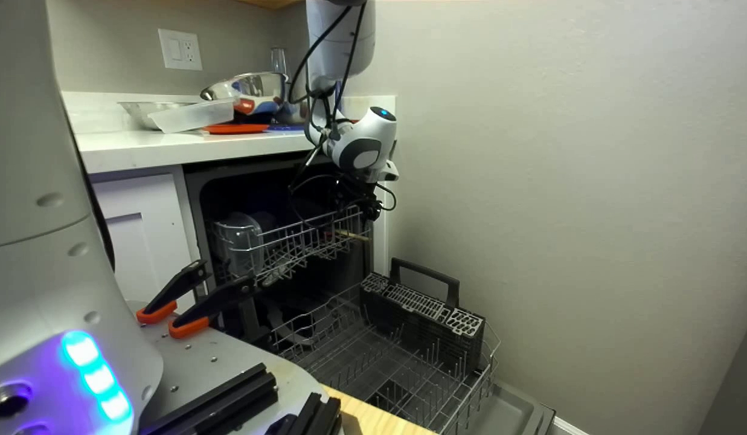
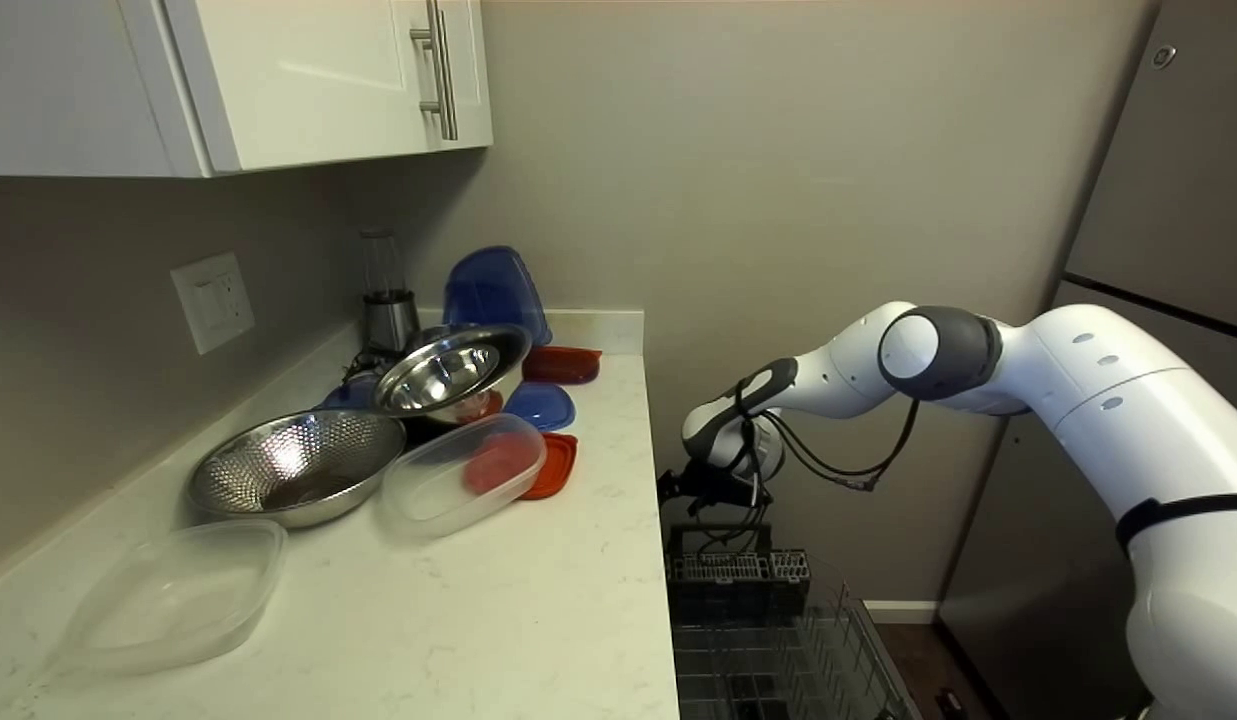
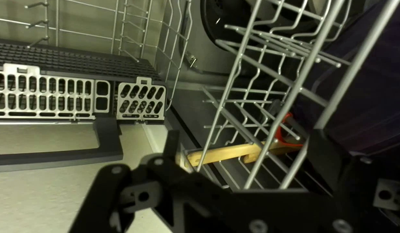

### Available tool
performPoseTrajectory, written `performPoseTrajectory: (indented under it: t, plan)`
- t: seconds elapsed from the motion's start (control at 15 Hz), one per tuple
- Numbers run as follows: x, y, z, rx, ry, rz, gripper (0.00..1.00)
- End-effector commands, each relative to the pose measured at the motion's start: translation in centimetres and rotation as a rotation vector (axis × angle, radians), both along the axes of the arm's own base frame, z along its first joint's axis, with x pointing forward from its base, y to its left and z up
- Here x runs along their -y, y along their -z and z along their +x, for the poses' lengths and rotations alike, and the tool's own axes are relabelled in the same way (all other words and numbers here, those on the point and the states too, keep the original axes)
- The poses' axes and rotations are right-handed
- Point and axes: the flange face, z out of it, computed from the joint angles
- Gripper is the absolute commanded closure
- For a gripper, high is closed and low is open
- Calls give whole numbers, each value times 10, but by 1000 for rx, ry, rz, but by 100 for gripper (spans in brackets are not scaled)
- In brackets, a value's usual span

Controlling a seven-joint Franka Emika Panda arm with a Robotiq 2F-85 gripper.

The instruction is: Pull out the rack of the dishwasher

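Observation:
The rack (image 1: 301,244) is a silver-grey wire basket in the upper part of the dishwasher (image 1: 252,184), with clear containers at its left side. Its front reaches near the cavity mouth. In an exterior view my gripper (image 1: 370,210) is at the rack's front corner near the wall. In the wrist view the gripper (image 3: 245,137) is open, and wires of the rack (image 3: 295,89) run between its spread fingers. The right finger is close to a thick rim wire; contact is unclear. In an exterior view the gripper (image 2: 700,488) is partly seen, and the counter hides the upper rack.
The pulled-out lower rack (image 1: 403,368) holds a boxy cutlery basket (image 1: 421,314) with a raised handle below the gripper. A wooden-handled utensil (image 3: 225,152) lies in the upper rack. The wall (image 1: 530,211) stands close beside the arm. The counter (image 2: 538,600) holds bowls and lids.

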Motion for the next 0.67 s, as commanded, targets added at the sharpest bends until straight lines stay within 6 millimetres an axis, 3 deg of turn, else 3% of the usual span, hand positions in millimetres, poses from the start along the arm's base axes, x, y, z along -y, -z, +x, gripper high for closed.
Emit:
performPoseTrajectory:
  t: [0.0,0.2,0.33,0.6]
  plan:
    - [-2,3,-8,-14,-5,-92,0]
    - [-9,15,-14,-45,-28,-125,0]
    - [-13,8,-16,-58,-48,-96,0]
    - [13,-54,-12,19,-4,-88,0]
